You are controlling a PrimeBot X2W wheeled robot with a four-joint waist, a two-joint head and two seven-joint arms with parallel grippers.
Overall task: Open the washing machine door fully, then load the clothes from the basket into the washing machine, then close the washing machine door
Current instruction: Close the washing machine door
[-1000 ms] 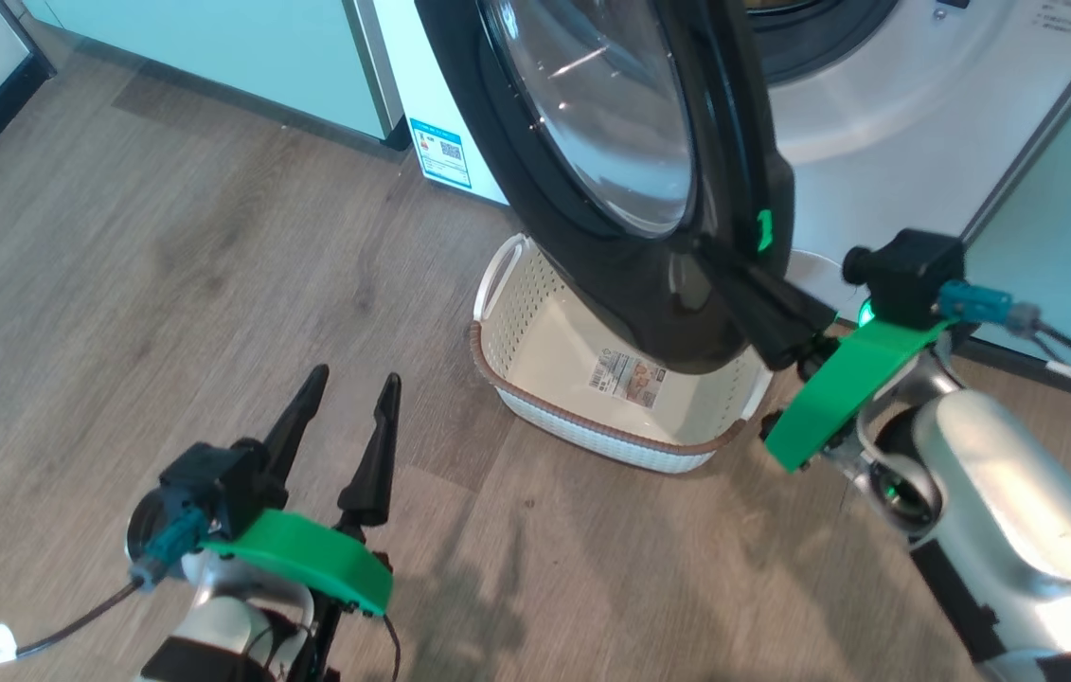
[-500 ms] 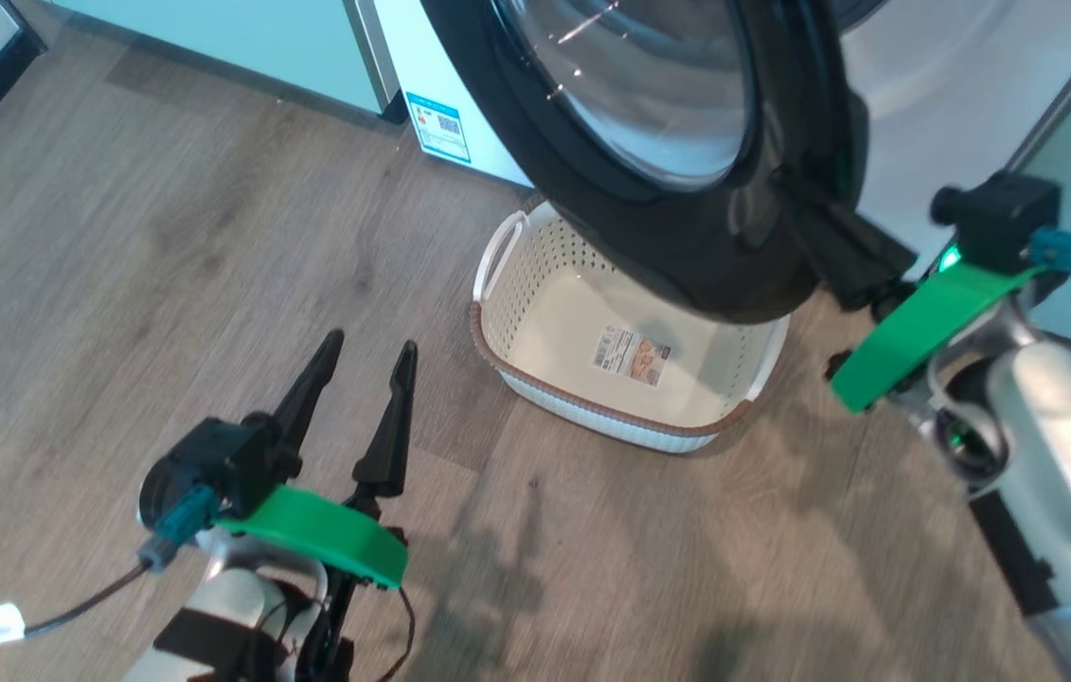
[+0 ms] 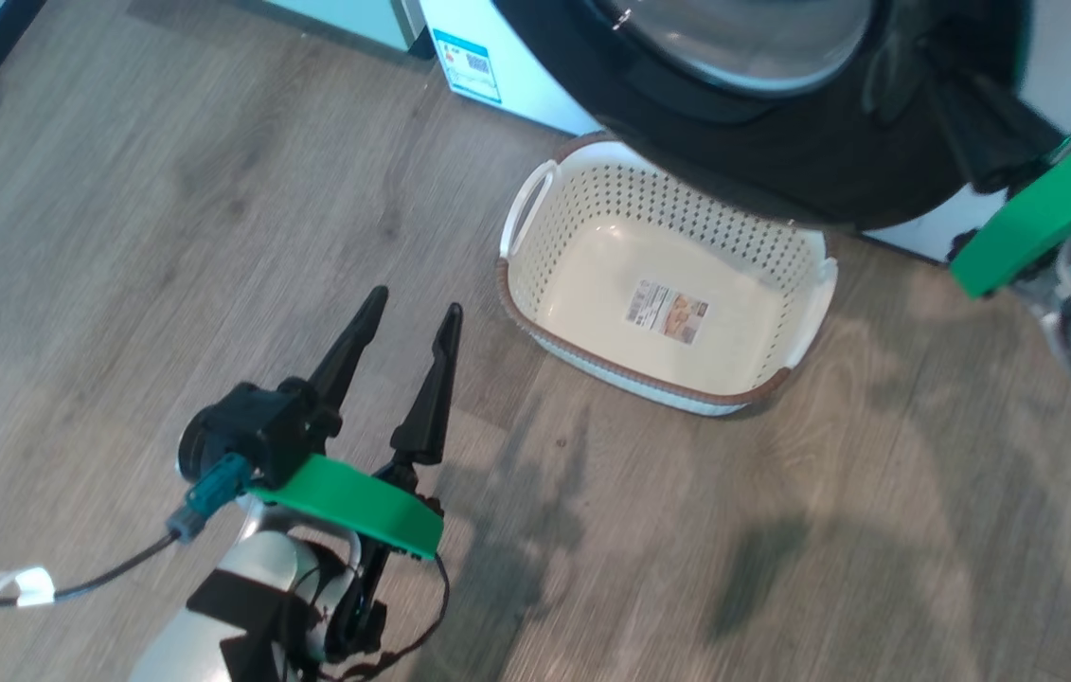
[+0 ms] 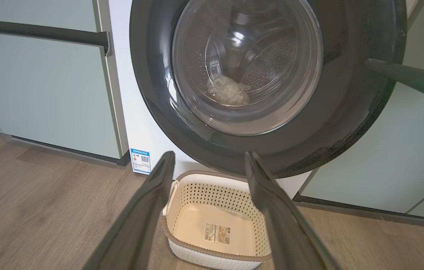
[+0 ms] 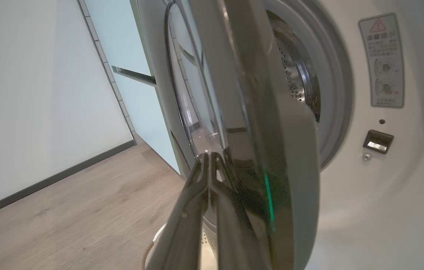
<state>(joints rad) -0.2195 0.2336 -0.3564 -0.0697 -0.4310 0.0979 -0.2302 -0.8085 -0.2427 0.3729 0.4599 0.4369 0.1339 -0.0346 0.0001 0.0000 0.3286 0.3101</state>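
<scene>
Door (image 4: 346, 123) has swung closer to the washing machine (image 5: 365, 210) since a second ago. It stands upright, ajar, outer face toward you, above the basket (image 3: 668, 223). Your right gripper (image 5: 210, 157), fingers pressed together, touches its rim. Left gripper (image 3: 417, 303) spread.

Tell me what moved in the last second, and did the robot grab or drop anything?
The large round glossy black-rimmed glass door swung further toward the white washing machine, with the shut right gripper against its outer face; a gap remains. Nothing was grabbed or released. The head camera also shifted. The open left gripper kept hovering over the wooden floor; the empty white perforated plastic basket stayed put.
</scene>
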